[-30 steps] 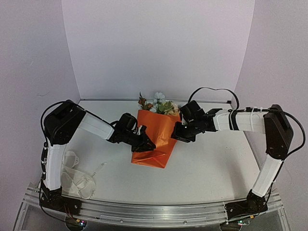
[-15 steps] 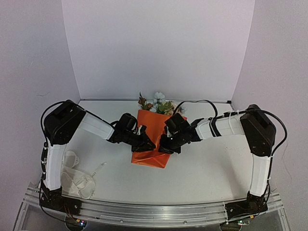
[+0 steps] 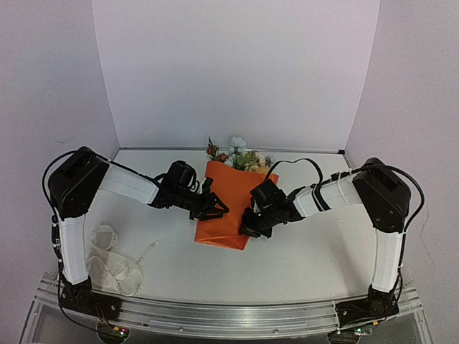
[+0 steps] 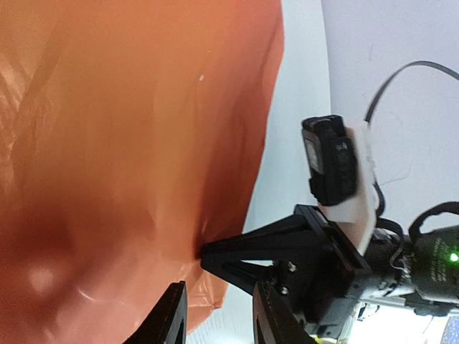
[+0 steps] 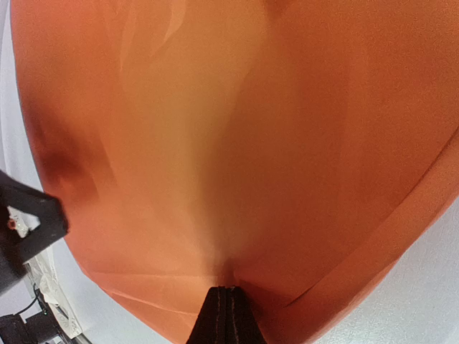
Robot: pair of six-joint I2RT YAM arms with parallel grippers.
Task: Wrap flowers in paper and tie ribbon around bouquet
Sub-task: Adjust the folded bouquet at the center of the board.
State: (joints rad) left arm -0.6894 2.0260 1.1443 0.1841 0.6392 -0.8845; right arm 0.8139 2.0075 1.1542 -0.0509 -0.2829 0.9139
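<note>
One thin paper [image 5: 215, 143]: looks light, soft, easy to tear | my right claw [image 5: 226, 304] pinches its edge | my left claw [image 4: 219, 319] open beside it | best grab folds

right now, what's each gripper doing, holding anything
left gripper: open, jaws apart with the edge of the paper between them.
right gripper: closed, pinching the paper.
</note>
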